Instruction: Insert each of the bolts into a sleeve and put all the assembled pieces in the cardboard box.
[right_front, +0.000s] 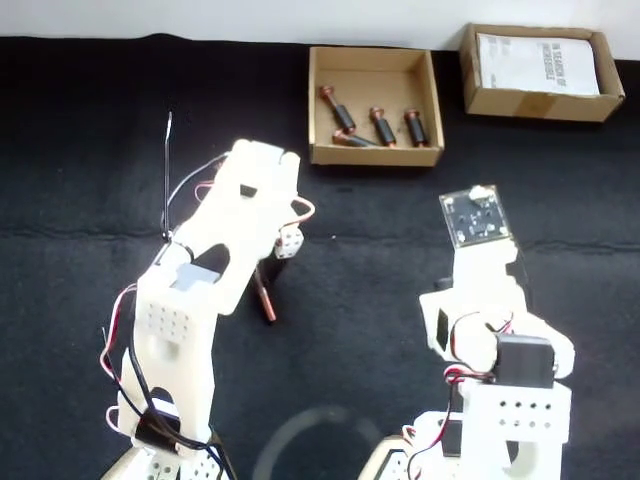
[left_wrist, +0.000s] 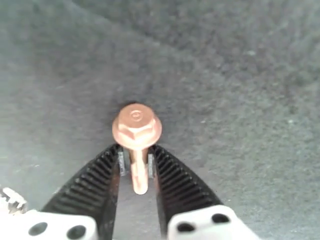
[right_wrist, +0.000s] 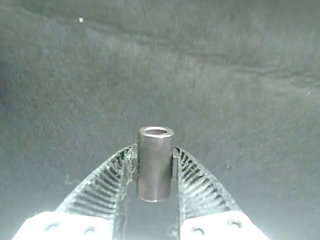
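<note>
My left gripper (left_wrist: 136, 159) is shut on a copper bolt (left_wrist: 136, 134), clamped by its shank with the hex head sticking out past the fingertips. In the high view the bolt (right_front: 266, 298) hangs under the left arm (right_front: 215, 270), just above the black cloth. A dark metal sleeve (right_wrist: 155, 162) stands upright between the fingers of my right gripper (right_wrist: 154, 157), which is shut on it, its open bore showing. The right arm (right_front: 487, 300) sits at the right. The open cardboard box (right_front: 375, 150) at the back holds four assembled pieces (right_front: 378, 126).
A second, closed-looking cardboard box with a white sheet (right_front: 540, 72) stands at the back right. Black cloth (right_front: 90, 180) covers the table. Cables (right_front: 168, 170) rise by the left arm.
</note>
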